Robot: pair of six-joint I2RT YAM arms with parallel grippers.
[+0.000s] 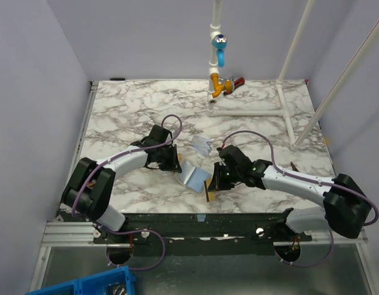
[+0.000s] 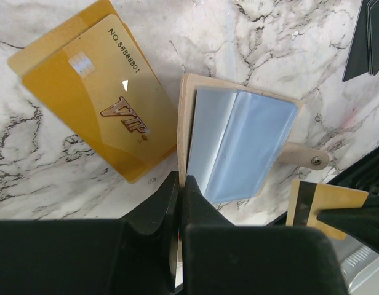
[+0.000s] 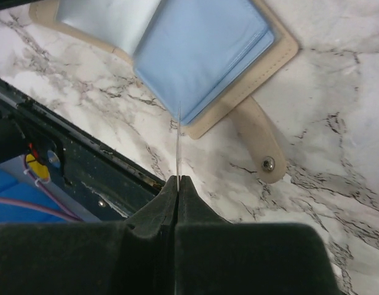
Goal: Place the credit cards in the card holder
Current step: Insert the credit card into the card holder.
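Note:
The card holder (image 1: 192, 175) lies open on the marble, tan outside and light blue inside (image 2: 239, 144), with its snap tab (image 3: 260, 141) sticking out. My left gripper (image 2: 181, 181) is shut on the tan edge of its cover. My right gripper (image 3: 178, 179) is shut on a gold-orange credit card with a dark stripe (image 2: 325, 203). That card shows edge-on (image 3: 178, 138) in the right wrist view, its tip at the holder's near edge. Gold VIP cards (image 2: 103, 92) lie flat beside the holder. Black cards (image 2: 368, 37) lie further off.
A white pipe frame (image 1: 282, 110) with blue and orange fittings (image 1: 219, 61) stands at the back of the table. The table's dark front rail (image 1: 208, 218) runs close below the right gripper. A blue bin (image 1: 85, 284) sits below the table at the left.

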